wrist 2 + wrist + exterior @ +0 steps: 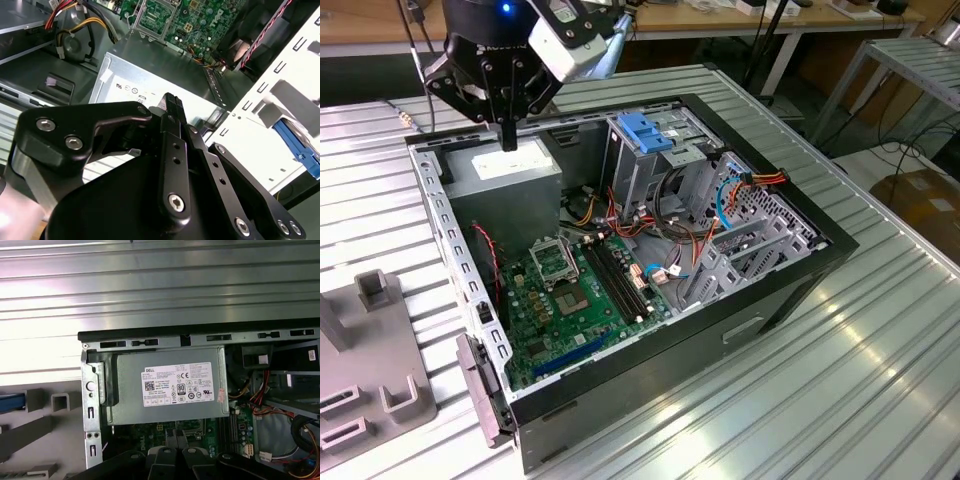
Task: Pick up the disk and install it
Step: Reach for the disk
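Observation:
My gripper (pixel 508 140) hangs shut, with nothing between its fingers, just above the grey power supply box (pixel 505 178) in the back corner of the open computer case (pixel 790 270). In the second wrist view the black fingers (pixel 172 102) meet tip to tip over the box's white sticker (pixel 176 384). The disk is not in plain view. A blue strip (pixel 10 402) lies at the grey fixture (pixel 47 402) outside the case, and I cannot tell whether it belongs to the disk.
Inside the case are the green motherboard (pixel 575 290), bundles of coloured cables (pixel 740 185) and a metal drive cage with a blue handle (pixel 645 130). A grey slotted fixture (pixel 370 370) stands on the ribbed metal table (pixel 840 380) at the exterior view's left.

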